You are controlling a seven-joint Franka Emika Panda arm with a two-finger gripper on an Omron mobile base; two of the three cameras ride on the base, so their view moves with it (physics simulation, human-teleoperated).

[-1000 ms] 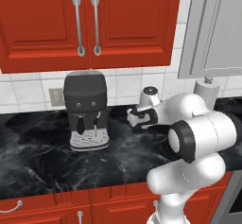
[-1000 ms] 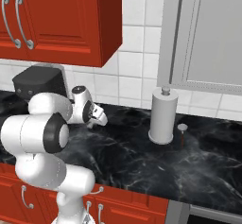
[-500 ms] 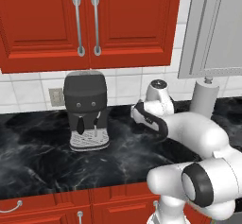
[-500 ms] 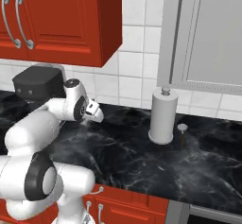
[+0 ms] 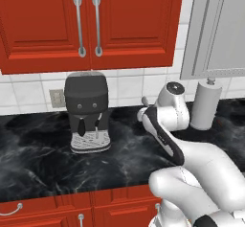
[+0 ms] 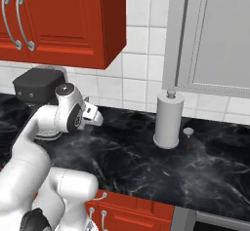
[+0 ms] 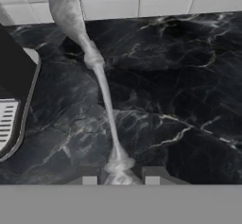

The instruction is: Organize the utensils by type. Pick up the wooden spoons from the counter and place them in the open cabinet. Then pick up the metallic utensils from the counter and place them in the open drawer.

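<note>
Here the metal spoon (image 7: 101, 83) is sticking out from between the gripper (image 7: 118, 178) fingertips, its handle end pinched in the narrowed jaws and its bowl reaching toward the tiled wall, above the black counter (image 7: 189, 100) beside the coffee machine (image 5: 87, 111).

So the coffee machine (image 5: 88, 111) sits on the tabletop (image 5: 43, 159) toward the left, back against the tiled wall (image 5: 129, 85), under the upper cabinets (image 5: 91, 22). The paper towel holder (image 6: 167, 119) stands further right, with a metal-headed utensil (image 6: 188, 136) just beside it on its right. The tool (image 7: 118, 176) hangs over the tabletop between machine and holder, metal utensil (image 7: 92, 60) sticking out from between its fingers toward the wall.
</note>
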